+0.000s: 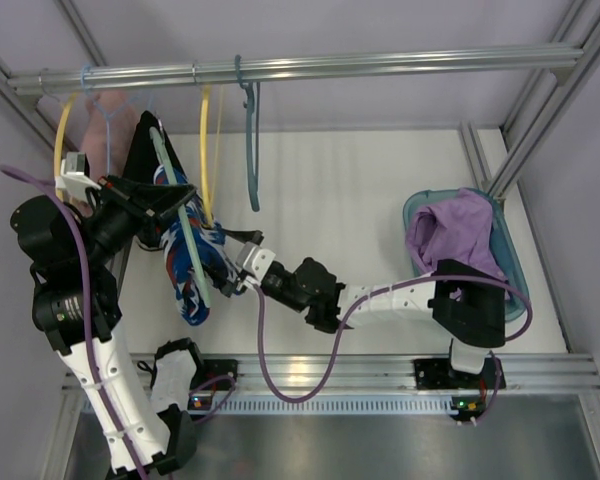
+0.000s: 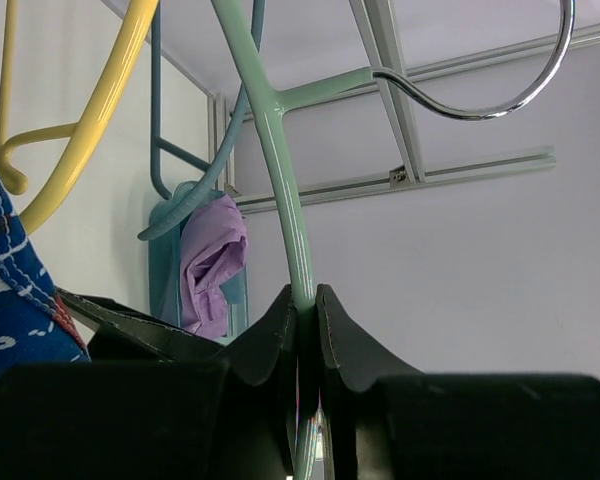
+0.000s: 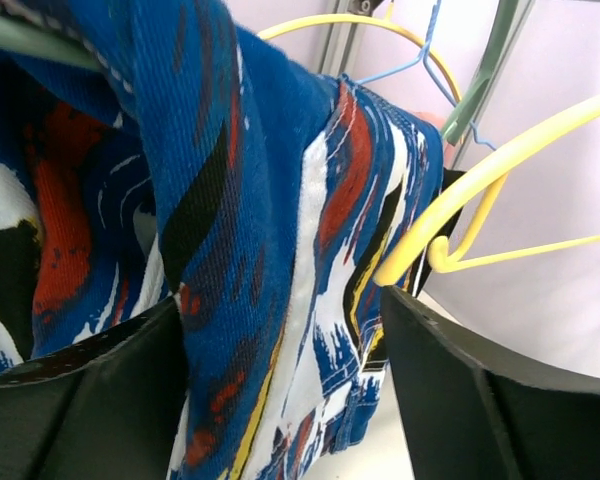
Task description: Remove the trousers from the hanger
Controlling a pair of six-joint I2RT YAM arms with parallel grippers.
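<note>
A teal plastic basket (image 1: pixel 411 211) sits on the white tabletop (image 1: pixel 360 170) and holds a crumpled, plain purple cloth (image 1: pixel 455 232) that mounds above its rim. Well apart from the basket, on the left arm's side of it, the hanger (image 2: pixel 285 200) is a thin, smooth, pale mint-green rod. In the overhead view its long axis runs on a slant, the far end up toward the metal rail (image 1: pixel 300 70) and the near end down toward the arm bases. At its fork a silvery wire hook curves away. The left pincer (image 2: pixel 306 300) is clamped tight on the mint rod just below that fork, with its two black fingers pressed against either side. The trousers (image 3: pixel 250 230) are draped over the hanger's lower stretch, farther from the basket than the right pincer, and hang in soft folds. Their fabric is bright blue with a fine ribbed weave, brushed with white, red, black and yellow strokes and edged with white stitching. The right pincer (image 3: pixel 280 330) reaches over from the basket side. Its black fingers are spread wide, the hanging cloth sits between them, and a sliver of space shows beside one finger. A glossy yellow hanger (image 3: pixel 500 165) crosses just beside the trousers, and a slate-blue hanger (image 1: pixel 252 150) hangs between them and the basket.
</note>
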